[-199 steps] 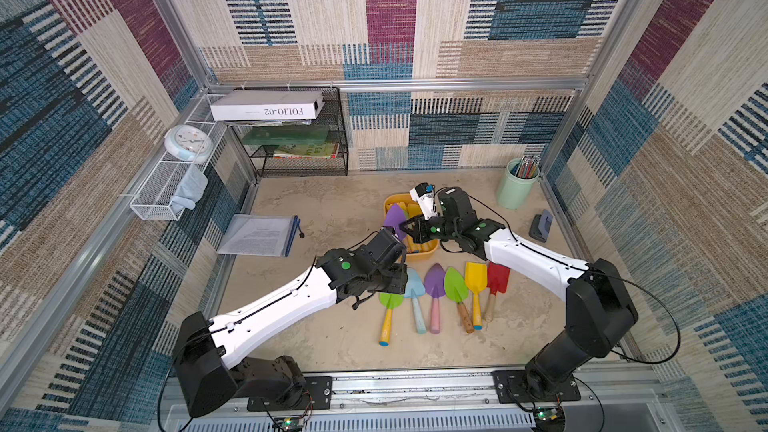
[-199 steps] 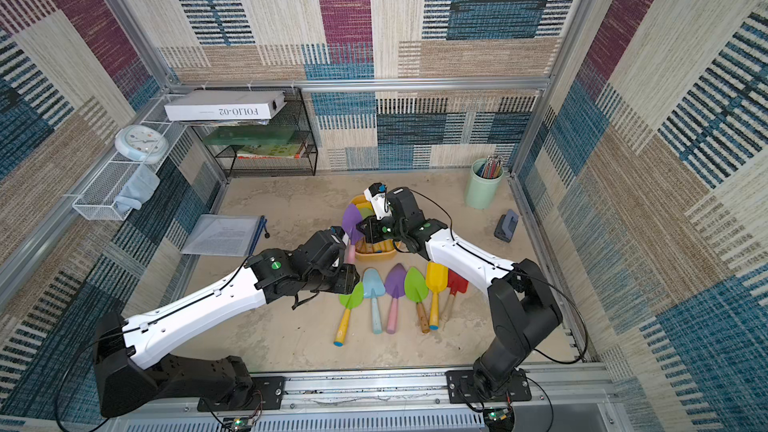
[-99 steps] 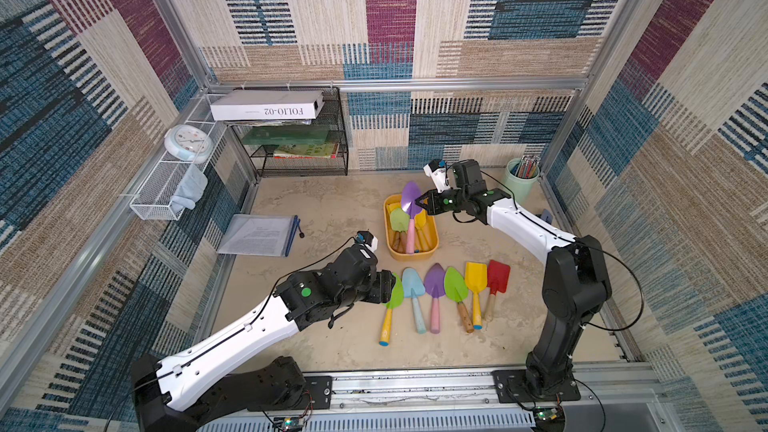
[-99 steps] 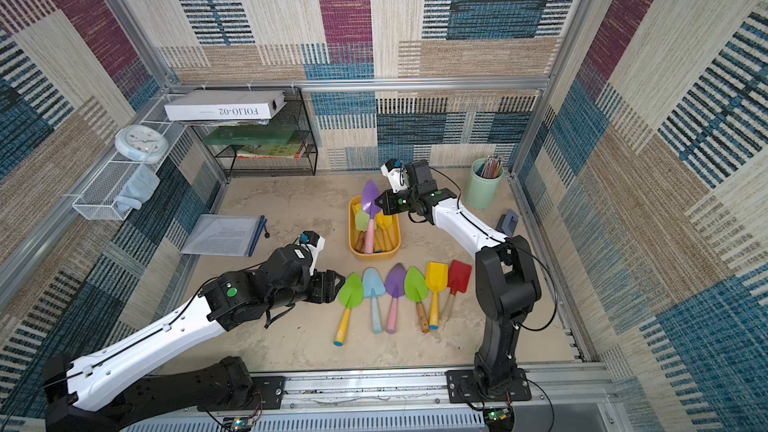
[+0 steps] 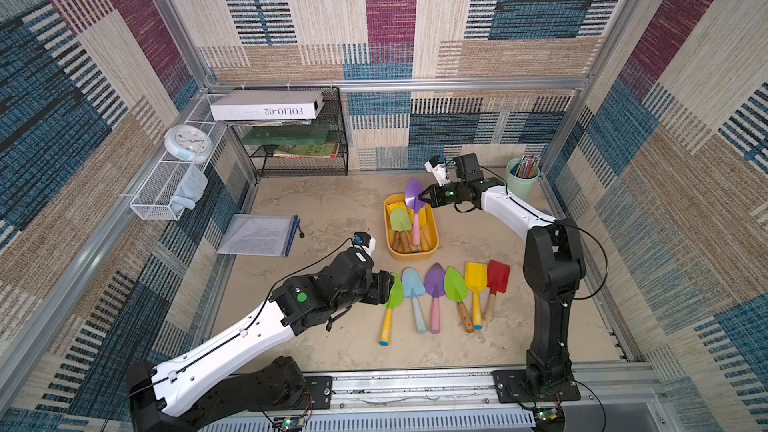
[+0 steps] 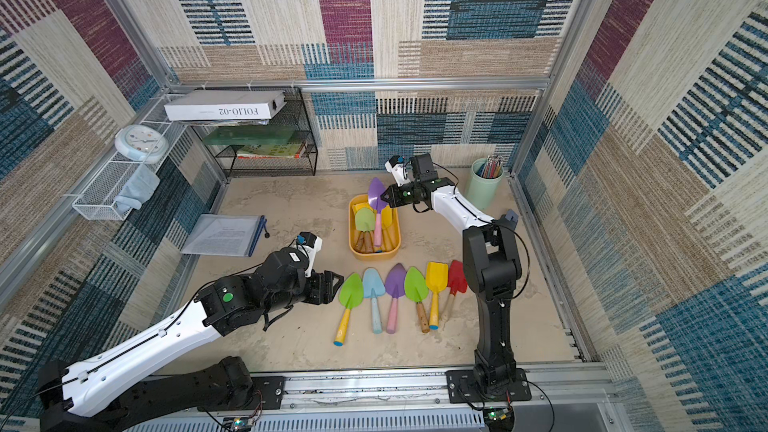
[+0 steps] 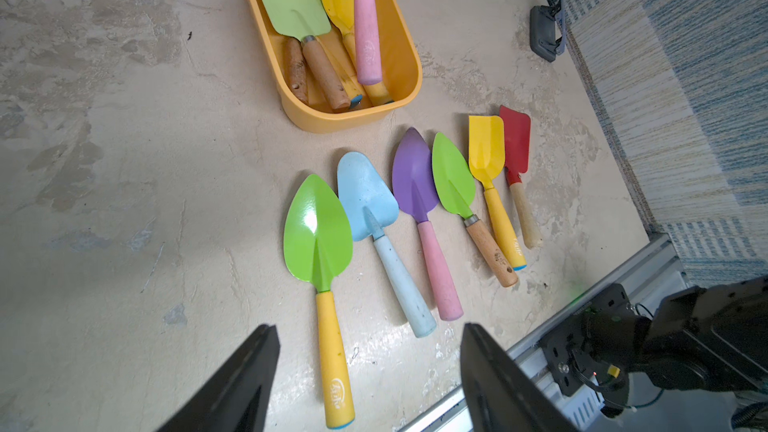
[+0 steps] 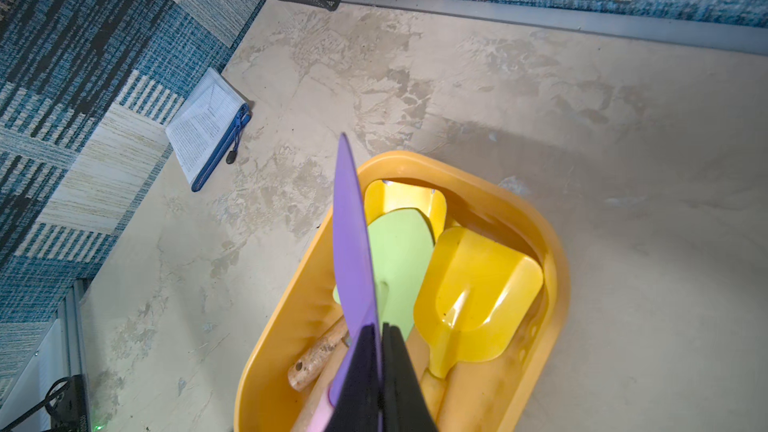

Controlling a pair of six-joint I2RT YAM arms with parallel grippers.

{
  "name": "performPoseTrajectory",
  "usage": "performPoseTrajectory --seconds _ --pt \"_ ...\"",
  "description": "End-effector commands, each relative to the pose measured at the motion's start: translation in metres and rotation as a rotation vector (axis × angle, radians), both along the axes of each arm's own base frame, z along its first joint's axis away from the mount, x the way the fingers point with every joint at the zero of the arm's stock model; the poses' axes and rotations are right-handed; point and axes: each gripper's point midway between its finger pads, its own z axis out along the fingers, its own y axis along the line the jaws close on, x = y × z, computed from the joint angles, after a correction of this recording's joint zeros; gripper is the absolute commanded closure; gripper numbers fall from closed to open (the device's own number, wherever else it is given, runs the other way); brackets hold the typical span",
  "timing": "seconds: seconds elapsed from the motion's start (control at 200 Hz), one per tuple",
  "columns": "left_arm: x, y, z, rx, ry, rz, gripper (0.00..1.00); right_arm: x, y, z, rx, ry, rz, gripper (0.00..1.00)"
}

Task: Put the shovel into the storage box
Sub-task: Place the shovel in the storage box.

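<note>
The yellow-orange storage box (image 5: pixel 409 257) (image 6: pixel 374 254) (image 8: pixel 291 305) sits mid-table and holds several shovels. My right gripper (image 5: pixel 424 198) (image 6: pixel 388 197) (image 8: pixel 381 328) is shut on the blade of a purple shovel (image 5: pixel 414 197) (image 8: pixel 351 234), at the box's far end. Its pink handle (image 7: pixel 367 27) slants down into the box. My left gripper (image 6: pixel 334 284) (image 7: pixel 370 328) is open and empty, beside a green shovel with a yellow handle (image 5: pixel 395 290) (image 7: pixel 318 230). That shovel is the leftmost of a row lying in front of the box.
The row runs on with light blue (image 5: pixel 412 282), purple (image 5: pixel 434 280), green (image 5: pixel 455 284), yellow (image 5: pixel 475 276) and red (image 5: pixel 497 276) shovels. A mint pencil cup (image 5: pixel 521 182) stands back right. A document pouch (image 5: pixel 257 234), a black wire rack (image 5: pixel 299 147) and a white mesh basket (image 5: pixel 166 193) are on the left.
My right gripper carried the purple shovel back over the box's far end. My left arm drew back from the box toward the front left, and its jaws opened wider.
</note>
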Motion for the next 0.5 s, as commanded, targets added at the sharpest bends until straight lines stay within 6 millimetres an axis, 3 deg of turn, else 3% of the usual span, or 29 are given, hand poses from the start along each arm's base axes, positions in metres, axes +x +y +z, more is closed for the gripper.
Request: performPoseTrajectory --seconds 0.0,0.496 --pt "0.003 -0.001 0.007 -0.015 -0.038 -0.007 0.27 0.001 0.003 -0.004 -0.008 -0.006 0.04 1.0" --pt "0.006 -0.006 0.0 0.012 -0.022 -0.016 0.27 -0.004 0.002 -0.059 -0.049 0.091 0.059 1.0"
